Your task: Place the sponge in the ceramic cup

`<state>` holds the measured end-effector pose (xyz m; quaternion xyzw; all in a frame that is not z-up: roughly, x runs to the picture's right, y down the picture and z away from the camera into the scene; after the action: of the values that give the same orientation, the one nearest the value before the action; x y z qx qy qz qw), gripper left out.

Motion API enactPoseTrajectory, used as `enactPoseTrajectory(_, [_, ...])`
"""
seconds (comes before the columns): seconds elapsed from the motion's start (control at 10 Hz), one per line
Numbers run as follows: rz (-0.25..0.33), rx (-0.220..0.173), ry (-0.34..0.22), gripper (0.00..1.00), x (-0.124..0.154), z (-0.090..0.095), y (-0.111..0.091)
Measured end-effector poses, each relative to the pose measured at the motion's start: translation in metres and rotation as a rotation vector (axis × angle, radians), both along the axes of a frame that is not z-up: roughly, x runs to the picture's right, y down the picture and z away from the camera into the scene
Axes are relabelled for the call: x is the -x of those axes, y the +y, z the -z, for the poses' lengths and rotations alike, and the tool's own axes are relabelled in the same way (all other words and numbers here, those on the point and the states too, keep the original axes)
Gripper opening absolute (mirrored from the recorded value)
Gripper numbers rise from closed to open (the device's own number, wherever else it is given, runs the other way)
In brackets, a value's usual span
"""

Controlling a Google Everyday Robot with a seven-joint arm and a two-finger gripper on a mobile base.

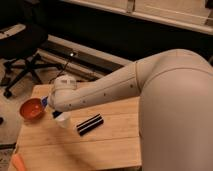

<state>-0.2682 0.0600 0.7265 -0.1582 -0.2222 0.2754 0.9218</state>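
Gripper (55,113), mostly behind the arm (100,92), sits over the ceramic cup (63,121); its hold cannot be told.

Gripper (56,113) at ceramic cup (63,121), between orange bowl (33,109) and black bar (90,124); open tabletop (100,150) nearer.

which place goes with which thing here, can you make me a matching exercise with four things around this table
Things:
1. ceramic cup
2. orange-red bowl
3. black block
4. thin orange item

Places:
A. at the near-left corner of the table
B. directly under the gripper
C. mid-table, just right of the cup
D. at the table's left edge, left of the cup

Pairs: 1-B, 2-D, 3-C, 4-A

The gripper sits at the arm's end over the left part of the table. A bit of blue, likely the sponge, shows beside it.
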Motion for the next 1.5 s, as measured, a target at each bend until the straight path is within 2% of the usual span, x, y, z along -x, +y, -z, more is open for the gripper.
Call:
enactPoseTrajectory(0.2, [-0.015, 0.004, -0.011, 0.01, -0.001, -0.013, 0.006])
enactPoseTrajectory(0.3, [-0.021, 0.001, -0.020, 0.07, 0.000, -0.016, 0.007])
enactPoseTrajectory(0.6, [-0.028, -0.013, -0.035, 0.34, 0.003, -0.023, 0.011])
enactPoseTrajectory(1.0, [-0.023, -0.043, -0.031, 0.76, 0.000, -0.029, 0.015])
enactPoseTrajectory(1.1, [-0.023, -0.049, -0.033, 0.79, 0.000, -0.029, 0.016])
enactPoseTrajectory(1.5, [-0.026, -0.061, -0.058, 0.80, 0.005, -0.026, 0.021])
